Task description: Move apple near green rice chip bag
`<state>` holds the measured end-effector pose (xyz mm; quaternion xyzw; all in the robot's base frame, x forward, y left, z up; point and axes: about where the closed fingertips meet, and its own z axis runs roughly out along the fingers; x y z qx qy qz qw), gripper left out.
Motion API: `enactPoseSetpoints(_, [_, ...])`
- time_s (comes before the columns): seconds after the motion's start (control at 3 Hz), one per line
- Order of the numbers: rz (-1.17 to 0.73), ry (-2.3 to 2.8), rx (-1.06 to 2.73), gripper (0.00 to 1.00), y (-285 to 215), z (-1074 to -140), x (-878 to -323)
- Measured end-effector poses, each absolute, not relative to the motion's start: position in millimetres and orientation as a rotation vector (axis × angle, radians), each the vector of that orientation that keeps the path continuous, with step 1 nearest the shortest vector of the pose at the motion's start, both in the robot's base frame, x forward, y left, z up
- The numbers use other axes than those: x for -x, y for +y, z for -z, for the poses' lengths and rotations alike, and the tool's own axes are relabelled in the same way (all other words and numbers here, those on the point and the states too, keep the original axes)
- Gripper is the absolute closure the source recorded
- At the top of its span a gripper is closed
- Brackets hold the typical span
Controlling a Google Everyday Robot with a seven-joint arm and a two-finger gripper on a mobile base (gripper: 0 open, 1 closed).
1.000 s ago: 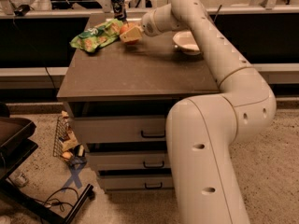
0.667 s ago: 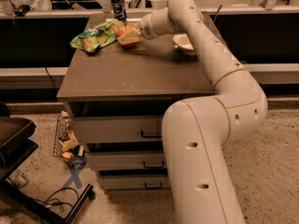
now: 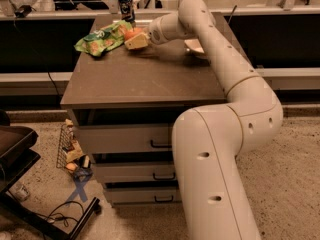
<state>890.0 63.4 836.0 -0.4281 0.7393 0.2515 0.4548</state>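
Note:
The green rice chip bag [image 3: 101, 40] lies wrinkled at the far left of the cabinet top [image 3: 150, 74]. The orange-red apple [image 3: 133, 33] sits at my gripper [image 3: 135, 39], right beside the bag's right end and partly hidden by the pale fingers. My gripper is opening by the apple, low over the tabletop. My white arm reaches in from the lower right across the cabinet.
A dark blue drink can [image 3: 126, 5] stands at the back edge behind the bag. A white bowl [image 3: 195, 46] sits at the right, partly hidden by my arm. Drawers face front below. A wire basket [image 3: 70, 151] and a blue tape cross lie on the floor at left.
My gripper has moved down a little and begun to open. The bag, can and bowl have not moved.

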Motion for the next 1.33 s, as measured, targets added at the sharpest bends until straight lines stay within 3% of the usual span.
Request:
enactPoseSetpoints(1.0, [-0.628, 1.827, 1.062, 0.04, 68.7, -831.7, -889.8])
enactPoseSetpoints(1.33, [-0.630, 1.828, 1.064, 0.00, 70.7, -830.0, -889.7])
